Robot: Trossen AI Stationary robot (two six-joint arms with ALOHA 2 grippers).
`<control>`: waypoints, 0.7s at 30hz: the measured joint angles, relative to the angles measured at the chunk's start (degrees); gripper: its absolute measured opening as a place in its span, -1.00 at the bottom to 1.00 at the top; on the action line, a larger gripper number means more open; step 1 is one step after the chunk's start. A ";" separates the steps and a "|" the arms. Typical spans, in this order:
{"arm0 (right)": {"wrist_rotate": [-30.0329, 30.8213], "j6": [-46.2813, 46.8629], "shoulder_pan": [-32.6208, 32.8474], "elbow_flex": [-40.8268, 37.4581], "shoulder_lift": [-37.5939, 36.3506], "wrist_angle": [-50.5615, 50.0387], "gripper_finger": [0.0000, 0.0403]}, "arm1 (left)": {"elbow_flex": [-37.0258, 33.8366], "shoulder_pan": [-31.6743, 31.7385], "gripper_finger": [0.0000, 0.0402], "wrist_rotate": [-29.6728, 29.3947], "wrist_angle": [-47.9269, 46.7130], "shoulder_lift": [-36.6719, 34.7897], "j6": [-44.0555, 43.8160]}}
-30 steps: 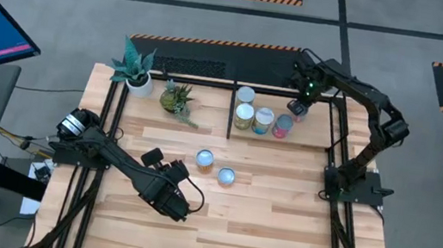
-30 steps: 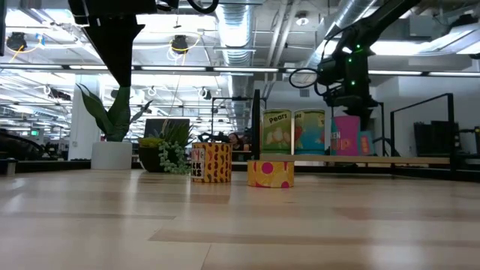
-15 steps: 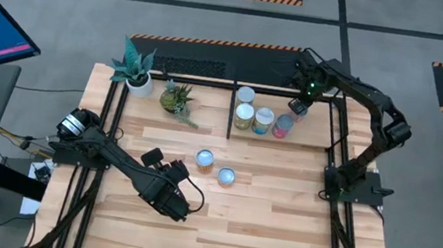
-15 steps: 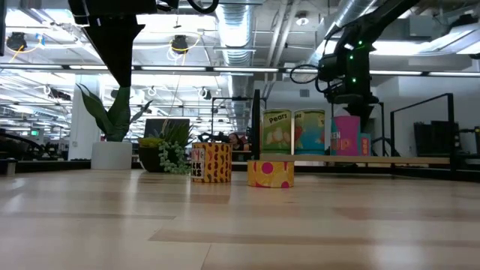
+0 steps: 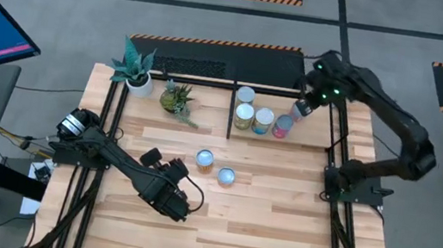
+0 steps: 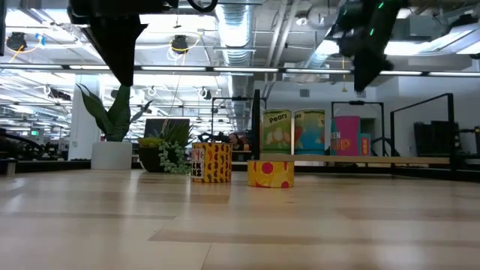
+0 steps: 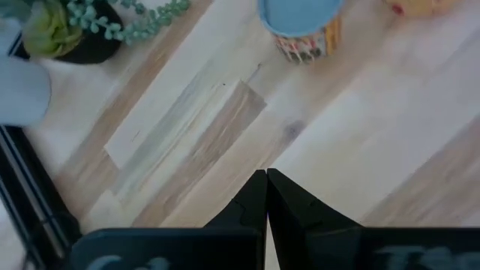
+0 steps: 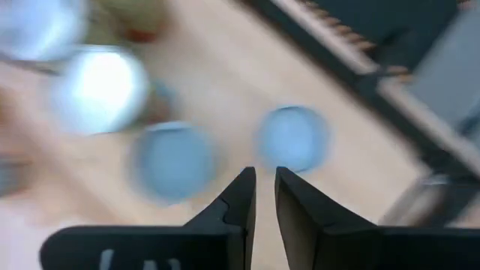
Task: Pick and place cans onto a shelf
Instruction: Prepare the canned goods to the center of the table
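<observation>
Several cans stand in the shelf (image 5: 232, 112), a bay of black bars at the far right: silver tops (image 5: 244, 116), with a pink can (image 6: 346, 135) near their right end. Two more cans stand on the table's middle, one patterned (image 5: 204, 160) and one yellow-pink (image 5: 226, 177). My right gripper (image 5: 301, 109) hangs high over the shelf's right end, open and holding nothing. In its wrist view a blue-grey can top (image 8: 292, 139) lies just past the fingertips (image 8: 265, 180). My left gripper (image 5: 179, 209) is shut and hovers over bare wood near the table's front-left.
Two potted plants (image 5: 135, 73) (image 5: 177, 99) stand at the far left, beside the shelf's left bar. Black frame bars (image 5: 335, 149) run along the table's sides. Bare wood lies between the two loose cans and the near edge.
My right gripper has let go of the can just right of the pink one and risen well above the shelf, pulling back a little toward the table's right edge. The can stays upright on the shelf.
</observation>
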 joint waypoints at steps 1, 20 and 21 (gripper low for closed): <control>-2.71 1.74 1.10 0.00 -1.85 -0.46 -0.62 | -0.02 0.18 -1.00 -0.46 0.00 0.02 -1.80; -8.52 20.84 54.37 0.02 -26.14 6.49 -0.62 | -0.01 14.80 -0.66 3.74 11.70 0.07 49.62; -7.65 22.23 58.02 0.02 -25.95 6.71 -0.62 | -0.02 15.44 -0.62 5.30 12.92 0.09 51.37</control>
